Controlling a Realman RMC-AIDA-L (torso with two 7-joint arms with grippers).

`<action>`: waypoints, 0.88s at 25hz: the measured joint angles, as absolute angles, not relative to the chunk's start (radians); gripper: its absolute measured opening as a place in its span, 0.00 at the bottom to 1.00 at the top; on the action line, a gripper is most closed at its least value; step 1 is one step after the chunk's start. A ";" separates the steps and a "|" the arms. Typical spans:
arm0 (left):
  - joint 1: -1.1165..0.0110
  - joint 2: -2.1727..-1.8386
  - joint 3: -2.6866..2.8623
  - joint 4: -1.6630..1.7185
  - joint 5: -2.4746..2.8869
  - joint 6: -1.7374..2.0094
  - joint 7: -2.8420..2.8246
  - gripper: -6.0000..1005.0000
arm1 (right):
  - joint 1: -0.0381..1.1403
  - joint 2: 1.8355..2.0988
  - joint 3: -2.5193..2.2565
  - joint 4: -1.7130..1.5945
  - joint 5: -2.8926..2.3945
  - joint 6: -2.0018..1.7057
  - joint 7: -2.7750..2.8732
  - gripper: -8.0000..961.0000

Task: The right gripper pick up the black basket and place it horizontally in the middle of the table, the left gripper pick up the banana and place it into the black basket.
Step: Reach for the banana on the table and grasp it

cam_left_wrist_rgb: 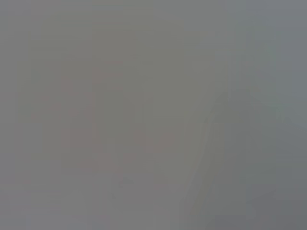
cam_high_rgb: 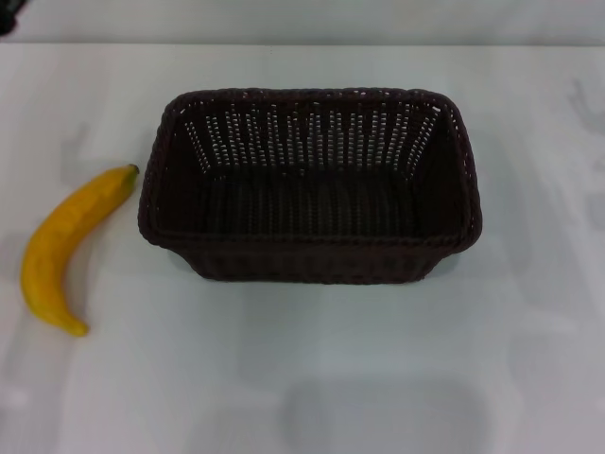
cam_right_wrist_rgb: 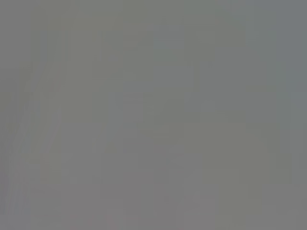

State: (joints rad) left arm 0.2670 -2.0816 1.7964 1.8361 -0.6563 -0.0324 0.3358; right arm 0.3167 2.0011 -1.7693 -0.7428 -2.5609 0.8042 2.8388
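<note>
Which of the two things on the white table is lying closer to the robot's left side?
The curved yellow banana: it lies on the table left of the dark woven wicker basket, apart from it.

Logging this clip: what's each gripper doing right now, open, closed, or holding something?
Left gripper: only a dark bit in view, at the top left corner of the head view; the banana lies free on the table.
Right gripper: not in view; the black basket stands unheld.

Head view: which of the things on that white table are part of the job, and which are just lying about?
Part of the job:
- black basket, empty, long side across the middle of the table
- banana, lying on the table to the basket's left, apart from it

Just lying about:
- nothing else shows but a bit of the left gripper at the top left corner, and both wrist views show plain grey only
</note>
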 joint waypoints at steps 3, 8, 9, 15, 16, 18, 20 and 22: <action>0.266 -2.082 1.737 1.918 -0.653 -0.263 0.325 0.89 | 0.315 2.000 -1.758 -0.752 -2.561 0.792 2.839 0.87; 0.234 -2.081 1.621 2.005 -0.647 -0.611 0.255 0.89 | 0.310 2.001 -1.749 -0.770 -2.561 0.787 2.839 0.87; 0.221 -2.080 1.592 2.013 -0.654 -0.679 0.239 0.89 | 0.309 2.001 -1.749 -0.773 -2.562 0.787 2.839 0.87; 0.144 -2.078 1.387 2.018 -0.780 -1.041 0.193 0.89 | 0.301 1.998 -1.749 -0.800 -2.562 0.778 2.839 0.87; 0.137 -2.079 1.348 2.016 -0.800 -1.094 0.192 0.89 | 0.302 1.998 -1.749 -0.803 -2.562 0.774 2.839 0.87; 0.137 -2.080 1.318 2.013 -0.805 -1.137 0.184 0.89 | 0.303 1.998 -1.745 -0.810 -2.562 0.767 2.839 0.87; 0.141 -2.081 1.312 2.012 -0.797 -1.149 0.172 0.89 | 0.299 1.998 -1.739 -0.816 -2.563 0.764 2.839 0.87; 0.143 -2.080 1.307 2.004 -0.778 -1.157 0.159 0.89 | 0.297 1.998 -1.736 -0.822 -2.566 0.764 2.839 0.87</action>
